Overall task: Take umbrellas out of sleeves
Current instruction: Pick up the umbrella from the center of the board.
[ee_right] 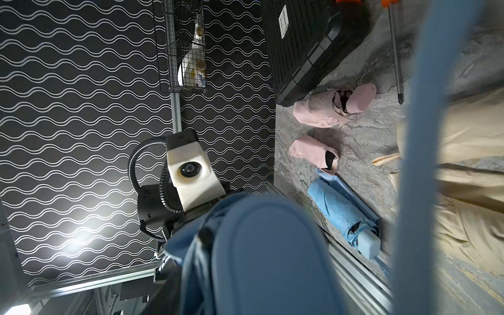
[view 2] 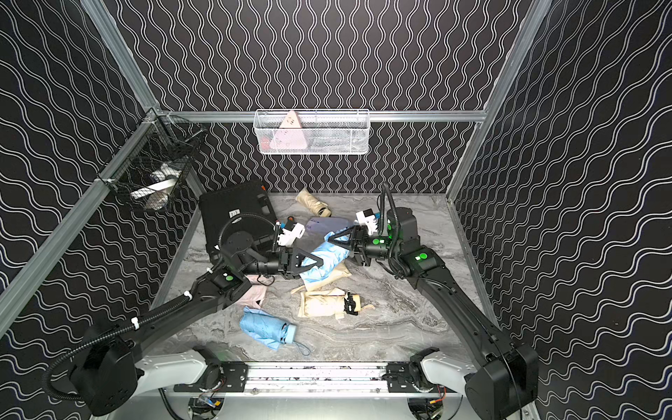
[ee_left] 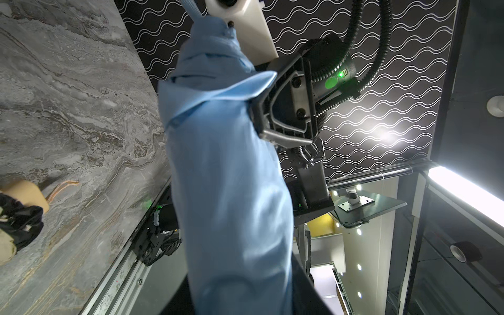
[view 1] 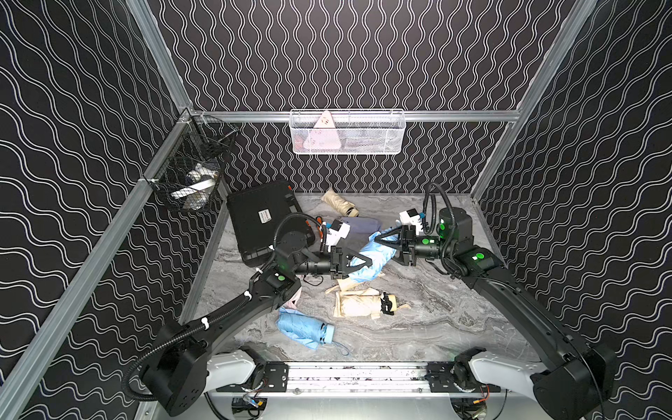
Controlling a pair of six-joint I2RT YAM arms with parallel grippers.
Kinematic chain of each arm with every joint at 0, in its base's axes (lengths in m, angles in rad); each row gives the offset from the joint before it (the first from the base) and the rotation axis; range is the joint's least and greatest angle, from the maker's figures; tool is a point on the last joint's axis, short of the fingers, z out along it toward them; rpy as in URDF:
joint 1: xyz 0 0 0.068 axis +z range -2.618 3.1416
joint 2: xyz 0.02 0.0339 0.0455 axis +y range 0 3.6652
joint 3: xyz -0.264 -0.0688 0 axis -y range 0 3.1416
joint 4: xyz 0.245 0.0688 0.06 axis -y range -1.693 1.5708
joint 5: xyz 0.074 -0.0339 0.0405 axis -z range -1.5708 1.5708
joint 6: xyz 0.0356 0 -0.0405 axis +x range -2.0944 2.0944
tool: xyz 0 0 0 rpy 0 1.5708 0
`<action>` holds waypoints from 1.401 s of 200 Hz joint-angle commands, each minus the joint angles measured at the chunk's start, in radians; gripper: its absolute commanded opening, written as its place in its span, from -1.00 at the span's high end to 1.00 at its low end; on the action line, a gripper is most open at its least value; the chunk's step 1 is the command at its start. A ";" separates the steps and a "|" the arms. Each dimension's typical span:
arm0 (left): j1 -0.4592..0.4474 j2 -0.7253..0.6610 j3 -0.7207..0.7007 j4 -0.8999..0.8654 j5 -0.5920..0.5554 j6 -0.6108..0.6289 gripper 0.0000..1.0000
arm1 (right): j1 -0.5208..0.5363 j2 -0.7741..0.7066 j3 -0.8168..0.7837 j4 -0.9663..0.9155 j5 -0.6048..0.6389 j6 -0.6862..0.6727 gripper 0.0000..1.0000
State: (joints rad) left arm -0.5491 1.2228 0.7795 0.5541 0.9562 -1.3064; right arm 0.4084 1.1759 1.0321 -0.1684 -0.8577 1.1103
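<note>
Near the centre of the grey marbled tabletop [view 1: 436, 320], a smooth light blue fabric sleeve [ee_left: 231, 191] hangs between the two arms. In the left wrist view it is clear of the surface, and a crinkled light blue folded umbrella [ee_left: 210, 51] juts out of its mouth. The left gripper [view 1: 365, 262] extends from 8 o'clock and is clamped narrowly on the sleeve's other end. The right gripper [view 1: 380, 240] extends from 3 o'clock and meets the bundle at the sleeve's mouth. One of its fingers [ee_left: 286, 138] lies against the cloth and the other is hidden, so I cannot tell whether it grips. Just under the bundle, toward 6 o'clock, lies a limp cream sleeve [view 1: 343, 284], and beside that a cream folded umbrella with a black strap [view 1: 360, 305]. A second light blue umbrella [view 1: 303, 329], bare of any sleeve, lies at 7 o'clock near the front rail. Another cream umbrella [view 1: 340, 202] lies at 12 o'clock by the back wall, with a flat lilac-grey sleeve [view 1: 358, 224] between it and the grippers. At 8 o'clock, below the left arm, a pink umbrella [ee_right: 327, 111] and a pink fabric tube with a dark open mouth [ee_right: 313, 152] lie near each other without touching. They sit beside the black hard case [view 1: 262, 222] at 10 o'clock, and an orange-handled screwdriver [ee_right: 394, 54] lies next to the case.
</note>
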 commanded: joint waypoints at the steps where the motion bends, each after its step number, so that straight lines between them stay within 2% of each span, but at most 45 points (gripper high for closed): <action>1: 0.000 -0.011 -0.004 0.062 0.029 -0.001 0.44 | 0.000 -0.026 -0.023 0.063 0.005 0.031 0.17; 20: 0.001 -0.017 -0.011 0.047 0.008 0.000 0.27 | 0.000 -0.049 -0.038 0.057 0.015 0.037 0.22; 49: 0.000 -0.020 -0.005 0.036 -0.022 0.009 -0.31 | -0.001 -0.089 -0.071 0.100 0.048 0.096 0.29; 56: 0.001 -0.022 -0.001 0.029 -0.032 0.015 -0.52 | -0.002 -0.098 -0.078 0.111 0.062 0.108 0.30; 89: 0.001 -0.053 0.020 -0.064 -0.114 0.054 -0.97 | -0.002 -0.131 -0.079 0.120 0.149 0.148 0.30; 107: 0.002 -0.070 -0.003 -0.022 -0.183 0.016 -0.98 | -0.002 -0.144 -0.079 0.144 0.211 0.185 0.30; 146: -0.005 -0.064 -0.109 0.288 -0.391 -0.210 -0.98 | -0.002 -0.153 -0.090 0.258 0.330 0.242 0.30; 169: -0.011 -0.027 -0.078 0.351 -0.395 -0.256 -0.98 | -0.001 -0.141 -0.092 0.320 0.346 0.258 0.29; 193: -0.014 -0.018 -0.051 0.346 -0.412 -0.257 -0.98 | 0.001 -0.096 -0.084 0.392 0.300 0.279 0.28; 280: -0.053 0.035 -0.043 0.433 -0.423 -0.298 -0.93 | 0.026 -0.064 -0.081 0.420 0.303 0.259 0.26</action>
State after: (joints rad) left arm -0.5858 1.2434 0.7376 0.8955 0.5461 -1.5719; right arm 0.4232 1.1149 0.9474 0.1543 -0.5476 1.3609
